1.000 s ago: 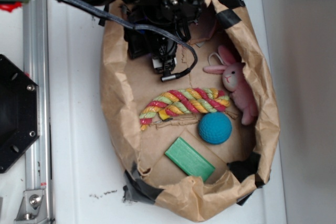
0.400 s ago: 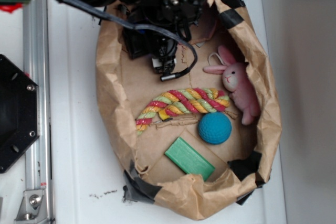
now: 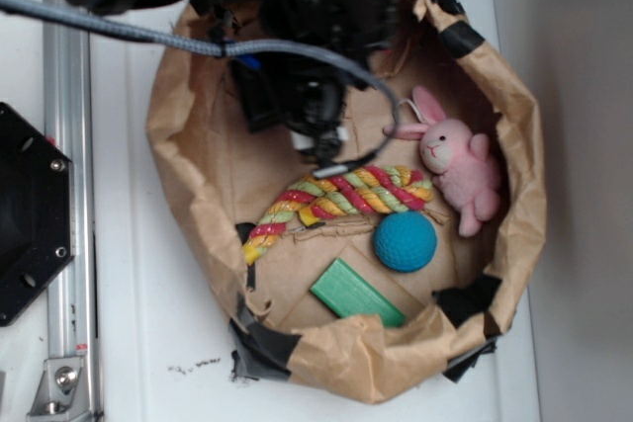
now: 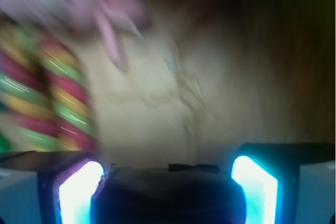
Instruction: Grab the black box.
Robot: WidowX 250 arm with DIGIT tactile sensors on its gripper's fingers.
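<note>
Your hand [image 3: 321, 140] sits inside the brown paper rim [image 3: 188, 205], just above the rope toy [image 3: 341, 195]. Between its fingers, low in the blurred wrist view, a dark rounded shape looks like the black box [image 4: 168, 195]; you cannot tell if the hand grips it. Beyond the rope lie the blue ball [image 3: 406, 241], green block [image 3: 356, 294] and pink bunny [image 3: 460, 170]. White worktop [image 3: 148, 323] surrounds the rim.
</note>
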